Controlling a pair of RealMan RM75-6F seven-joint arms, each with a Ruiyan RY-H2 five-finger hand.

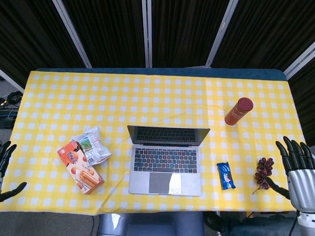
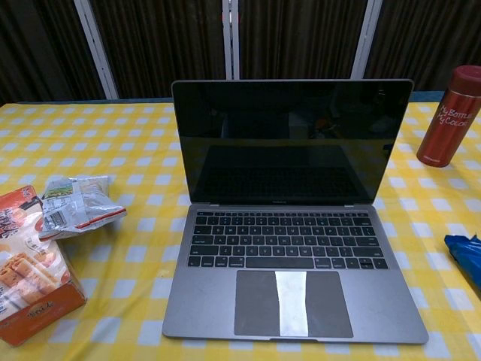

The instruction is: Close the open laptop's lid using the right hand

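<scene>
A: Sitting open near the middle of the table [image 1: 147, 93], toward the front edge, the laptop [image 1: 165, 167] is showing a dark screen [image 2: 291, 139] that is standing upright over the keyboard [image 2: 285, 241].

B: And the right hand [image 1: 295, 169]?

A: It is hovering at the table's right front corner, well apart from the laptop, fingers [image 1: 291, 151] spread and pointing away from the robot, holding nothing. Grapes [image 1: 263, 169] are lying just beside it, and I cannot tell whether the thumb is touching them.

B: The left hand [image 1: 7, 169]?

A: It is showing only partly at the left edge of the head view, fingers apart, gripping nothing. The chest view is showing neither hand.

B: What else is lying around?

A: A blue packet [image 1: 226, 175] is resting between the laptop and the grapes. A red bottle [image 1: 238, 111] is standing upright behind and to the right of the laptop. On the left, an orange box [image 1: 81, 167] is lying flat with a clear bag [image 1: 92, 145] touching its far end.
</scene>
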